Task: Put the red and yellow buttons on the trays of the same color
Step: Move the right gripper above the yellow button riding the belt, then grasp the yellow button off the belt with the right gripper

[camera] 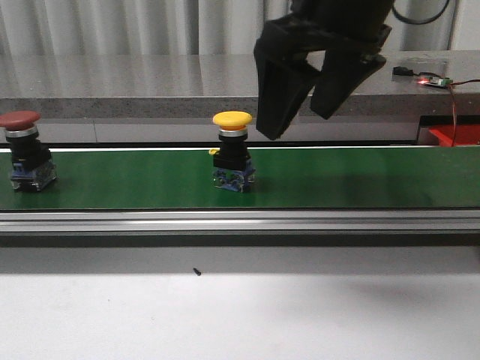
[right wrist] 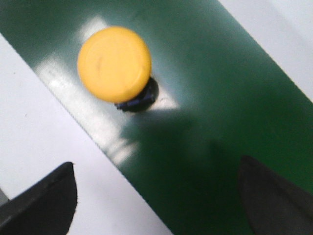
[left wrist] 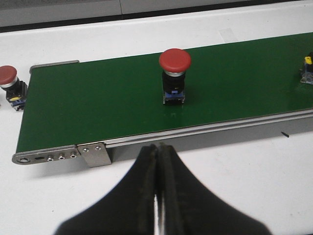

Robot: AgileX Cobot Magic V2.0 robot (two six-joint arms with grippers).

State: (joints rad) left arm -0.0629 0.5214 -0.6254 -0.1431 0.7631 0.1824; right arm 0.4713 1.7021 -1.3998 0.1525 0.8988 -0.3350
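Front view: a green flat conveyor belt [camera: 337, 176] with an aluminium side rail ran across a white table [camera: 240, 315]. A yellow mushroom-head push button with black body and clear blue base [camera: 232, 152] stood upright near the belt's middle. A red mushroom-head push button of the same build [camera: 22, 150] stood upright at the belt's 9 o'clock end, well apart from the yellow one. The right black pincer [camera: 298, 126] hung above the belt at roughly 2 o'clock from the yellow button, jaws spread wide, holding nothing and clear of the button. A red tray edge [camera: 454, 135] showed at 3 o'clock behind the belt.

Left wrist view: the left black pincer [left wrist: 156, 196] was closed with jaws pressed together, gripping nothing, over the white table beside the belt rail. The red button [left wrist: 174, 76] stood upright on the belt. A second red push button [left wrist: 10, 87] stood on the table just off the belt's end.

Right wrist view: the yellow button [right wrist: 114, 64] was seen from above, standing on the belt near its edge. The right pincer's fingertips [right wrist: 44, 205] were wide apart and not around the button.
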